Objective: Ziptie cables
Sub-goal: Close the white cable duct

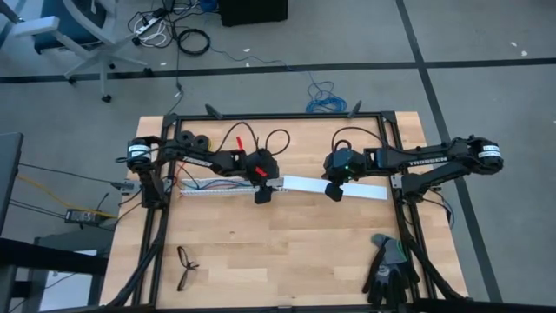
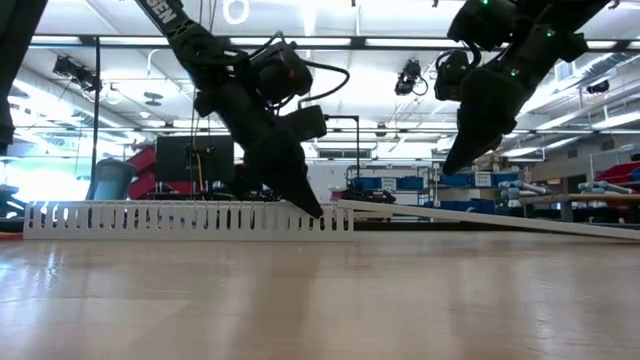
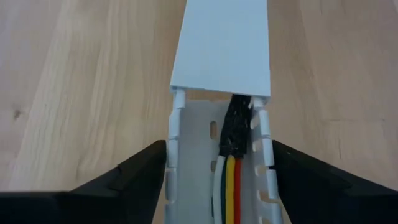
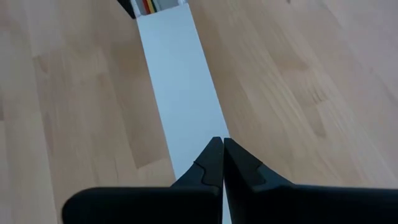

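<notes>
Straddling the slotted strip [image 3: 214, 186], my left gripper [image 3: 217, 180] is spread; cables [image 3: 229, 186] look light, floppy. Right gripper [image 4: 217, 158] pressed together above the cover [image 4: 180, 87].

Left claw [image 3: 217, 180] low, fingers spread wide, right claw [image 4: 222, 163] pinched tight, both arms reaching inward

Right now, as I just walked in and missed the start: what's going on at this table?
The left pincer stands open astride the end of the white slotted cable duct, where the coloured cables lie in the channel. The flat white cover reaches from that end toward the right arm. The right pincer is shut, its tip hovering over the cover farther along.
</notes>
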Available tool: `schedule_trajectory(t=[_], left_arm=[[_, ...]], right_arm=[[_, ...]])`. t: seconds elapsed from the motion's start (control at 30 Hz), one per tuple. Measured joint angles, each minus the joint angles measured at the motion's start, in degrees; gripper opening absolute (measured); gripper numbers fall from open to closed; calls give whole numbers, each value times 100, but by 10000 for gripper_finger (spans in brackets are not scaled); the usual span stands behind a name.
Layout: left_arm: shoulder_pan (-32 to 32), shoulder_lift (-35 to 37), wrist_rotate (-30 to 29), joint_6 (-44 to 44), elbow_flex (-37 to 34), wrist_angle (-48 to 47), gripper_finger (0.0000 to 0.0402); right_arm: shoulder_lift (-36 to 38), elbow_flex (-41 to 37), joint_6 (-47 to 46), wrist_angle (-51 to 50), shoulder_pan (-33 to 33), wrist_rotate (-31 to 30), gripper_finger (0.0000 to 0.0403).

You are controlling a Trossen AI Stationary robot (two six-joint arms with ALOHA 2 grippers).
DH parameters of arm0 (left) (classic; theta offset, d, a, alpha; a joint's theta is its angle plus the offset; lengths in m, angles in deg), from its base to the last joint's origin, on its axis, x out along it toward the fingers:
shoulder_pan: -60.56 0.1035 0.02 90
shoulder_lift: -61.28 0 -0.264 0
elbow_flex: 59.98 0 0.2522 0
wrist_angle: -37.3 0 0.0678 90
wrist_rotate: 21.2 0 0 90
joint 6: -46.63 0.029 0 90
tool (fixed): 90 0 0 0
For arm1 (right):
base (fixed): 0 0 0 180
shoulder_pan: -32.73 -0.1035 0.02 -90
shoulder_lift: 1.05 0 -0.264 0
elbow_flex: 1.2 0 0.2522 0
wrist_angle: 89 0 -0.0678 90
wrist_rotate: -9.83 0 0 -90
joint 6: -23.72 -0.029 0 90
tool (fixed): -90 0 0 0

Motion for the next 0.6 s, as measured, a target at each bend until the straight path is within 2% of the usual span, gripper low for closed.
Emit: schedule_trajectory(t=[0.23, 0.43, 0.6], left_arm=[[0, -81, -6, 54, -35, 102, 257], [-9, -79, 13, 51, -35, 89, 232], [-51, -79, 23, 52, -30, 82, 224]], right_arm=[[0, 0, 0, 128, 0, 0, 1], [-63, 0, -140, 692, 0, 4, 0], [-652, 3, -209, 1568, 14, 163, 0]])
